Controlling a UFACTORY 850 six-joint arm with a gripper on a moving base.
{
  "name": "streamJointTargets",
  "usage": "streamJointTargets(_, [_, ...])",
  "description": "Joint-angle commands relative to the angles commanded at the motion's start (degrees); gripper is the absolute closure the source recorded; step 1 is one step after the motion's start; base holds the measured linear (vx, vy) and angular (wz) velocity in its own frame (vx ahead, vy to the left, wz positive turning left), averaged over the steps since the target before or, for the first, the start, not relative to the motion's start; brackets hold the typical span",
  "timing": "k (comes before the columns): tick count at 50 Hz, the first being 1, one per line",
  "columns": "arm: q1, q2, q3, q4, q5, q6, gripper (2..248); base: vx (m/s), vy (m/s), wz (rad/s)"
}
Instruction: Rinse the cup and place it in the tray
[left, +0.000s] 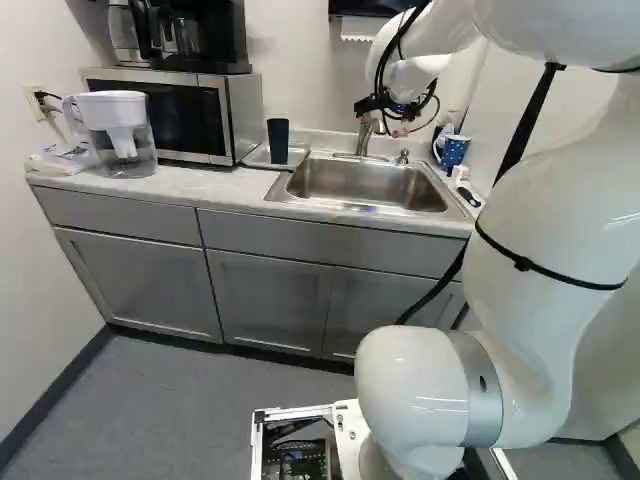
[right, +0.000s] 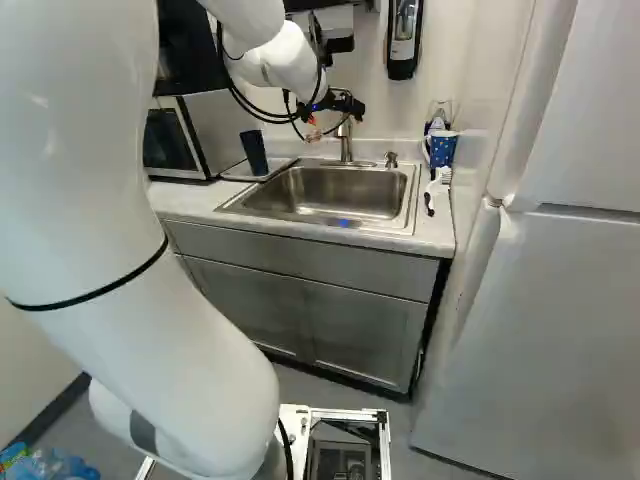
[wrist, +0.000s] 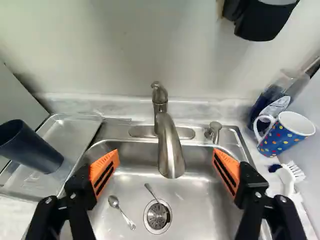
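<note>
Gripper (right: 332, 108) unloaded, fingers well apart, up over the back of the sink (wrist: 200, 205). Wrist view: faucet (wrist: 170, 147) spout sits ahead, in the gap between my orange pads (wrist: 104, 172).

Cup (wrist: 32, 150): dark, upright in the clear tray (wrist: 91, 131), on the counter (left: 180, 183) just beside the sink, microwave side. So it's in the tray, out of my grip. Whether it's been rinsed, can't tell.

Sink contents: a spoon (wrist: 122, 212) on the basin floor, a second utensil (wrist: 151, 192) with its far part over the drain strainer (wrist: 157, 216). Small metal knob (wrist: 215, 131) on the back rim, near the faucet base.

Other side of the sink from the tray: polka-dot mug (wrist: 282, 137), blue, upright on the counter, bottle (wrist: 262, 104) close behind it, white-bristled brush (wrist: 288, 179) lying in front.

Left base view, left end: water pitcher (left: 122, 140) near the microwave (left: 185, 115), coffee maker (left: 205, 40) on top of that. Right base view: fridge (right: 560, 300) at the right, black-and-white dispenser (right: 403, 38) on the wall above the sink area.
</note>
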Motion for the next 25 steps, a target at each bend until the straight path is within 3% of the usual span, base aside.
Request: streamJointTargets(25, [0.00,0.00,0.00,0.00,-10.47,0.00,3,0.000,0.000,0.000])
